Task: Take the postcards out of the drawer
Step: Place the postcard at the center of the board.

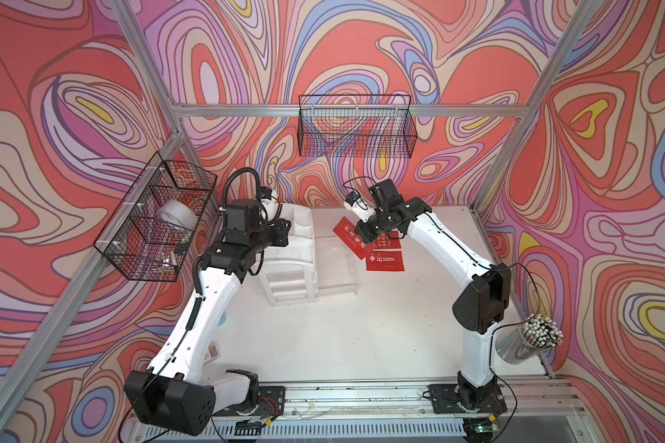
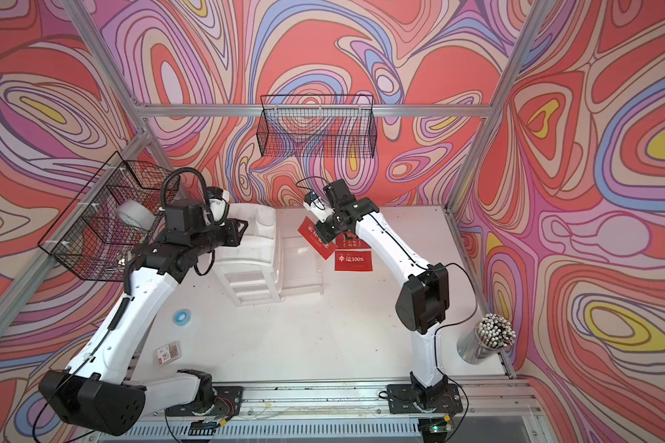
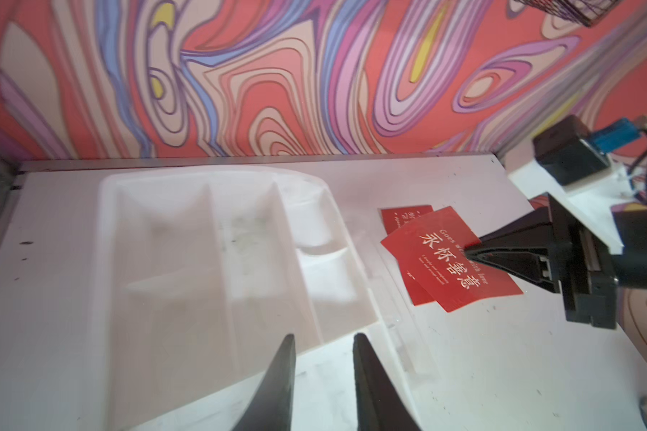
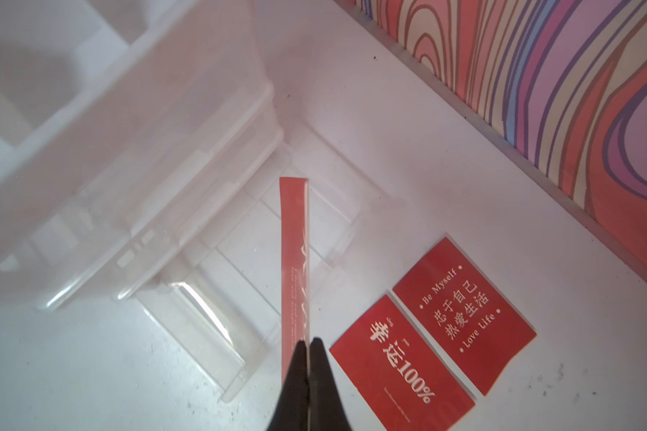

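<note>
On the white table (image 1: 361, 326), the drawer unit (image 1: 302, 245) stands with its clear drawer (image 4: 239, 268) pulled out and, as far as its see-through floor shows, empty. Two cards already lie flat on the table just beside the drawer, edge to edge: the 100% postcard (image 4: 400, 365) and the Be Myself postcard (image 4: 463, 313). The third postcard (image 3: 441, 268) is pinched in the clenched right gripper (image 4: 308, 341), lifted over the drawer's edge; setting it down looks like the only step left. The left gripper (image 3: 323, 336) hangs above the unit, jaws parted, grasping nothing.
</note>
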You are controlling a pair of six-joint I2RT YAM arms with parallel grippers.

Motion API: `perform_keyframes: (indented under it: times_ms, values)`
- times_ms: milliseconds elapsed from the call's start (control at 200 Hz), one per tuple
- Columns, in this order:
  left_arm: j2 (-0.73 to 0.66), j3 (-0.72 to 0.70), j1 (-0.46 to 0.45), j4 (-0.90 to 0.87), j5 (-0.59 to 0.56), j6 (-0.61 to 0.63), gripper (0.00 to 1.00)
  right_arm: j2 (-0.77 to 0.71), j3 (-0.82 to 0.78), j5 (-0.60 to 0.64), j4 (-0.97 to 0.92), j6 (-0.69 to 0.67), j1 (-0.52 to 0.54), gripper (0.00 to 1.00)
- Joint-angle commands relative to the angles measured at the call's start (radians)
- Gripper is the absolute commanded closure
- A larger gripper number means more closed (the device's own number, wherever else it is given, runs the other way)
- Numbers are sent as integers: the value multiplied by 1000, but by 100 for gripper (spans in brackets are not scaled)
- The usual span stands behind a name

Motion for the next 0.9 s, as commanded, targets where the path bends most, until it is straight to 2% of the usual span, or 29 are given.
perform_keyframes:
  times_ms: [0,311,446,711,891]
  values:
    - [31,34,-46,1,88,95,70,-54,43,-21,-173,-224,-2,100]
    - [83,16,-173,33,210,263,69,-66,170,-162,-392,-355,-10,100]
    - [87,-12,-176,83,311,287,69,-77,194,-231,-433,-394,-10,100]
    - [107,-3,-180,83,419,312,69,-115,187,-341,-450,-435,-10,100]
    - [109,-2,-188,78,436,319,69,-134,167,-383,-442,-454,-10,100]
